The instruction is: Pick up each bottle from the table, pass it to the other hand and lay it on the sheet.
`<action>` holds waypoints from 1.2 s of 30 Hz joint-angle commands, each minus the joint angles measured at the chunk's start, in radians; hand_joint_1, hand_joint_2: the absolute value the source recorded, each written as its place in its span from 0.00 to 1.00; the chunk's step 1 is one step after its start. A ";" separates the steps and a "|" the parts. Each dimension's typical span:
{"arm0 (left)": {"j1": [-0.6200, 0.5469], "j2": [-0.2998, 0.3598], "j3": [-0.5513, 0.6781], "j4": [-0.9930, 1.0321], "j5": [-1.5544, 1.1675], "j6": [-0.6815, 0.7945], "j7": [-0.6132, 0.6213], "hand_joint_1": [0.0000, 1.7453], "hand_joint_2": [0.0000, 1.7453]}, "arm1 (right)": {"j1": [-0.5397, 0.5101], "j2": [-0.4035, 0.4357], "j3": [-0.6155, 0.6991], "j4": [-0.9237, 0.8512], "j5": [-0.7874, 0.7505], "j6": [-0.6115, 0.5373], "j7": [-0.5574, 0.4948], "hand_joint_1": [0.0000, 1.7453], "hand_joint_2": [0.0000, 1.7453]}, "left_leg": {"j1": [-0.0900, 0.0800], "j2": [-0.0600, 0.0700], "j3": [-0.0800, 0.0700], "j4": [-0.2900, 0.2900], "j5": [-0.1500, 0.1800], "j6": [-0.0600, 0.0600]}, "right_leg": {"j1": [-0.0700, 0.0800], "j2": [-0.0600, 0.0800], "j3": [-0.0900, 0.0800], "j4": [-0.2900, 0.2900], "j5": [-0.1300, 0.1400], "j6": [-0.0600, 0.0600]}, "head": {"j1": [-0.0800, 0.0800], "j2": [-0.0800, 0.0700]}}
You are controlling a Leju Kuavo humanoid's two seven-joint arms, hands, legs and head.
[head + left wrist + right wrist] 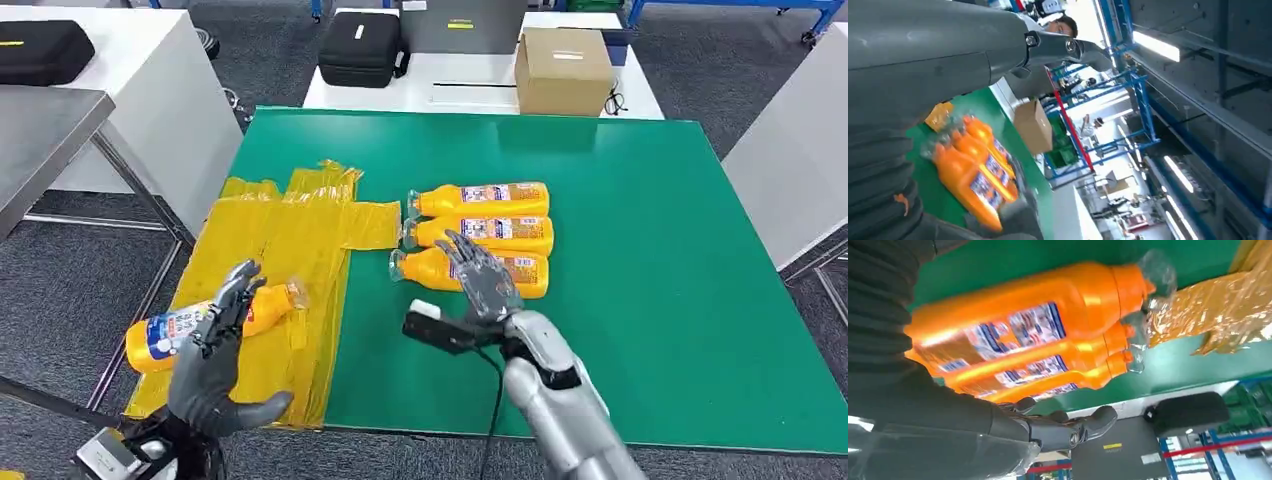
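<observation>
Bottle (200, 325) lying on yellow sheet (290, 250), left hand (215, 365) spread above it | three bottles (480, 238) side by side on green table (650, 250) — right hand (480, 280) fingers apart over nearest | cardboard box (562, 68), black case (360, 47) beyond

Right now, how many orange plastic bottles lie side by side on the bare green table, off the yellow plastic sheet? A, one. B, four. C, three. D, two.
C: three orange bottles lie in a row on the green table, while a fourth bottle lies on the yellow sheet by the left hand.
</observation>
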 commanded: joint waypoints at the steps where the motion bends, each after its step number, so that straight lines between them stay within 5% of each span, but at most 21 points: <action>1: 0.022 -0.012 -0.057 0.012 0.010 0.001 -0.023 0.00 1.00 | -0.162 0.030 0.026 0.300 -0.005 -0.013 -0.010 0.00 1.00 | 0.002 0.001 0.004 0.000 -0.002 -0.002 | 0.002 0.002 0.004 -0.001 -0.001 -0.002 | 0.000 0.000; 12: 0.022 -0.009 -0.059 0.018 0.017 -0.001 -0.023 0.00 1.00 | -0.161 0.030 0.027 0.301 -0.004 -0.019 -0.010 0.00 1.00 | 0.001 0.000 0.001 0.000 -0.001 -0.002 | 0.001 0.001 0.001 0.000 0.000 -0.001 | 0.000 0.000; 20: -0.013 0.027 -0.160 0.088 0.058 0.088 -0.023 0.00 1.00 | -0.319 0.062 0.026 0.531 0.014 -0.049 -0.011 0.00 1.00 | 0.000 0.001 0.002 0.000 -0.001 -0.002 | 0.000 0.001 0.002 0.000 0.000 -0.001 | 0.000 0.000; 36: 0.007 0.037 -0.151 0.094 0.075 0.123 -0.023 0.00 1.00 | -0.294 -0.023 0.061 0.540 0.110 -0.056 0.110 0.00 1.00 | 0.000 -0.002 0.002 -0.001 0.000 -0.002 | 0.000 -0.002 0.002 -0.001 -0.001 -0.001 | 0.000 0.000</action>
